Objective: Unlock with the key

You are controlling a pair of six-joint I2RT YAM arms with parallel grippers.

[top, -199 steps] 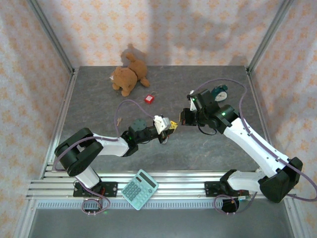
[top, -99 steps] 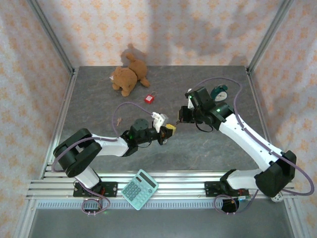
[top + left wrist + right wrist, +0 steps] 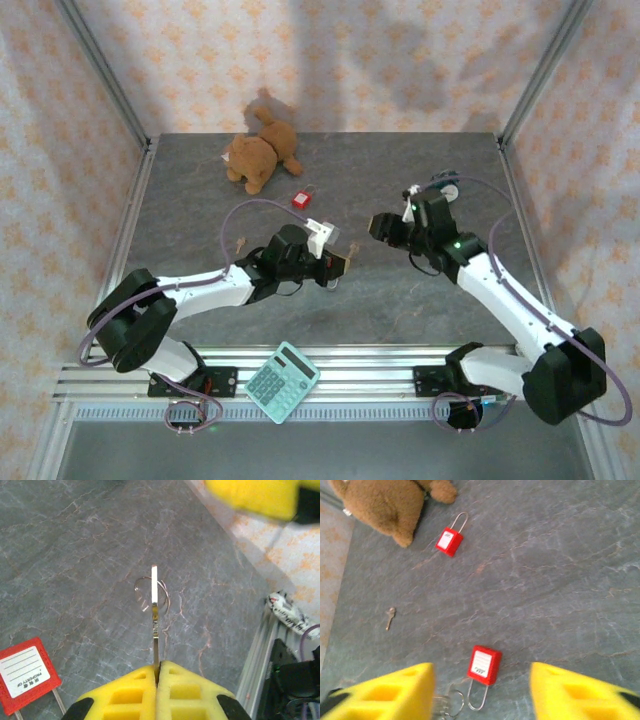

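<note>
My left gripper (image 3: pixel 340 263) (image 3: pixel 157 667) is shut on a silver key (image 3: pixel 155 612). The key sticks out edge-on from the yellow pads (image 3: pixel 187 685), and its wire ring (image 3: pixel 149 587) hangs at the far end. A red padlock (image 3: pixel 25 672) (image 3: pixel 484 666) lies flat on the grey table just beside the key, its shackle toward my right wrist camera. My right gripper (image 3: pixel 381 228) (image 3: pixel 481 670) hovers open above this padlock, one yellow finger on each side, touching nothing. The key ring (image 3: pixel 451 703) shows by its left finger.
A second red padlock (image 3: pixel 300 198) (image 3: pixel 449 541) lies near a brown teddy bear (image 3: pixel 260 155) at the back. A small loose key (image 3: pixel 240 242) (image 3: pixel 390 617) rests on the table's left part. A calculator (image 3: pixel 282 381) sits on the front rail, and a small clock (image 3: pixel 445 188) stands at the right.
My right gripper has drawn back from the left gripper, toward the right. My left gripper has turned almost on the spot with the key.
</note>
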